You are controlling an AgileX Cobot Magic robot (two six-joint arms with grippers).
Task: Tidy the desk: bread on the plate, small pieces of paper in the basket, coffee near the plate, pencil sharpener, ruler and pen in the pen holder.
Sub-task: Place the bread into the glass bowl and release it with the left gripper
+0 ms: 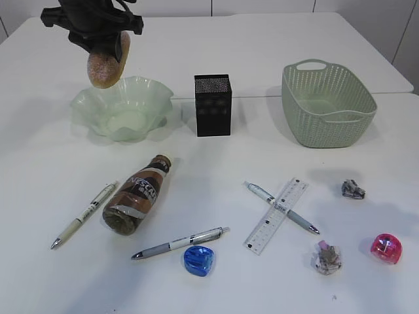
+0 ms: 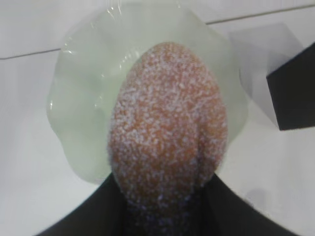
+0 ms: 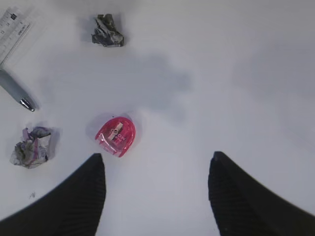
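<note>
My left gripper [image 1: 108, 49] is shut on a sugared brown bread [image 1: 109, 63], held just above the wavy pale green plate [image 1: 141, 88]. In the left wrist view the bread [image 2: 170, 123] hangs over the plate [image 2: 78, 98]. My right gripper [image 3: 155, 162] is open and empty above the table, to the right of a red pencil sharpener [image 3: 116, 135]; it is out of the exterior view. A coffee bottle [image 1: 139, 193] lies on its side. A blue sharpener [image 1: 198, 260], a clear ruler [image 1: 277, 214], three pens [image 1: 84, 215] [image 1: 180, 243] [image 1: 281, 207] and paper balls [image 1: 327, 257] [image 1: 353, 190] lie on the table.
A black pen holder [image 1: 213, 104] stands right of the plate and shows in the left wrist view [image 2: 294, 88]. A green basket [image 1: 325, 104] stands at the back right. The red sharpener [image 1: 386, 248] lies near the front right. Paper balls [image 3: 107, 32] [image 3: 30, 146] show in the right wrist view.
</note>
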